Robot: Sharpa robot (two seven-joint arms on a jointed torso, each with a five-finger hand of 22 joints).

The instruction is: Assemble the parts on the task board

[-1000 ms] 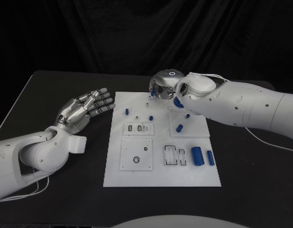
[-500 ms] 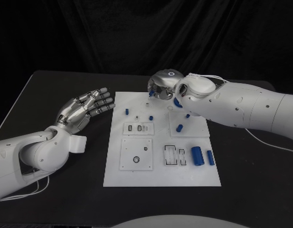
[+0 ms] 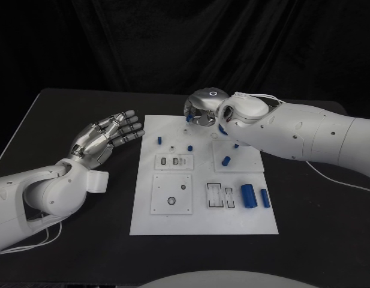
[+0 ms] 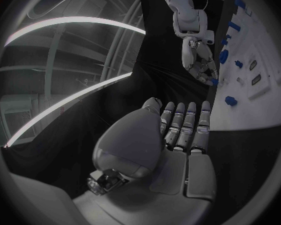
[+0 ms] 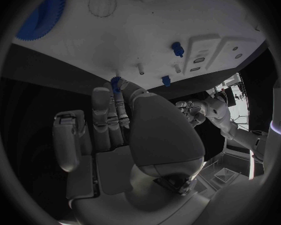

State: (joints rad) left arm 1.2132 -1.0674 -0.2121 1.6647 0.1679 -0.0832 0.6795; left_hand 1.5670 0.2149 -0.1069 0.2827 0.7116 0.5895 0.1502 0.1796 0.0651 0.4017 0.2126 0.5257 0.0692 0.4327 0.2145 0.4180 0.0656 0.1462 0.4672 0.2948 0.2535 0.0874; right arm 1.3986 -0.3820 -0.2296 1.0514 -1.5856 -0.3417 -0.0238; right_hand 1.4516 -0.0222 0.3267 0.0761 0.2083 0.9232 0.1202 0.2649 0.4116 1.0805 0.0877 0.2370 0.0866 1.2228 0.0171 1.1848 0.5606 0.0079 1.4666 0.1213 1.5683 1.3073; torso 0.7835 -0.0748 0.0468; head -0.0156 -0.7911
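Our left hand hovers over the black table just beside the task board, palm tilted down, fingers spread, holding nothing; we read it as parked out of the way so the board remains visible.

The board lies mid-table. Near its left edge a small blue peg stands alone. The recessed plates in the middle have open slots, so we judge most of the assembly is not yet done. Toward the right, a short blue part sits on a raised plate, and two blue cylinders lie near the right edge.

Our right hand is at the board's far edge, fingers pointing down, pinching a small blue toothed part at its fingertips. A fingertip hold suits a part this small; we'd guess it's being lined up with a post below.
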